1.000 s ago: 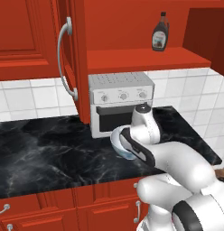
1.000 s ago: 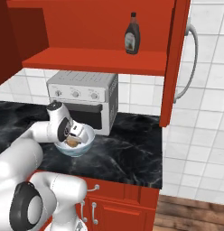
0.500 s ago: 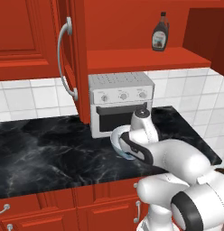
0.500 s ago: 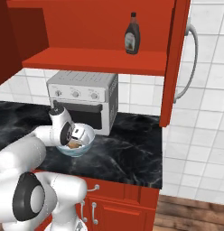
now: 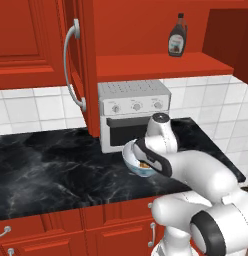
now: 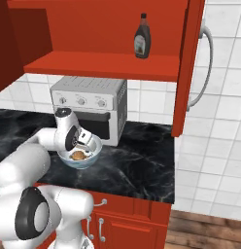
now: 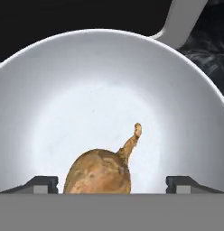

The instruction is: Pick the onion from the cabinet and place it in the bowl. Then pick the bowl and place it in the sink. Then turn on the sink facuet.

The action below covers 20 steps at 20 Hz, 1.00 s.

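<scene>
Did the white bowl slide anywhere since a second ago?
No. The bowl sits in the same spot on the black counter, just in front of the toaster oven, onion inside it.

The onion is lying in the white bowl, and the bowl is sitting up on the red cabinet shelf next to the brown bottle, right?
Not quite. The onion does lie in the white bowl, but the bowl is not on the red shelf with the brown bottle. It sits down on the black marble counter, in front of the toaster oven. The right base view shows this plainly.
</scene>
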### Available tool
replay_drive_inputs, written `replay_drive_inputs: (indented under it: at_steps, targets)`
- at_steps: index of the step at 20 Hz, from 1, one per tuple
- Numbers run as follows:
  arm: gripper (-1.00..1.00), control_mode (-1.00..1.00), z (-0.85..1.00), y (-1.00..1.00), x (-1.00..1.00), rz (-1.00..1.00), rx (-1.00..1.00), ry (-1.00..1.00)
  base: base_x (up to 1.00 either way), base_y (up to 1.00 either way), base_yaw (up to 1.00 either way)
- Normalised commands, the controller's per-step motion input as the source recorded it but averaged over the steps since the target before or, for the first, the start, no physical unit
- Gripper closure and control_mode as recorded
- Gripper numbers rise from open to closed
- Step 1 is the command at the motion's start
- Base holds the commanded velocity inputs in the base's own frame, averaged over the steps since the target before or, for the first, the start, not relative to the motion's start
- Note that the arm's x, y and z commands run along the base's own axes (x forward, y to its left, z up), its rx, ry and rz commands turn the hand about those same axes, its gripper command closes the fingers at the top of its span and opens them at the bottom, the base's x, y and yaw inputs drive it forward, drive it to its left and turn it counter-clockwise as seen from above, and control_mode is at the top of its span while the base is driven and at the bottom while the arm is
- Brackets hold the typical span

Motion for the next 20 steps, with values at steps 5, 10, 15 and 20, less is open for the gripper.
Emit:
replay_drive_inputs:
  at_steps: [5, 10, 15, 20]
  targets:
    - [-1.00, -1.00, 0.66, -0.02, -0.37, 0.00, 0.11, 0.00, 0.00, 0.00, 0.00]
    - [-1.00, -1.00, 0.28, -0.43, -0.77, -0.09, 0.13, -0.01, 0.00, 0.00, 0.00]
    - [-1.00, -1.00, -0.24, -0.50, -0.43, -0.13, 0.05, 0.00, 0.00, 0.00, 0.00]
    - [-1.00, -1.00, -0.35, -0.06, 0.13, -0.01, 0.07, 0.00, 0.00, 0.00, 0.00]
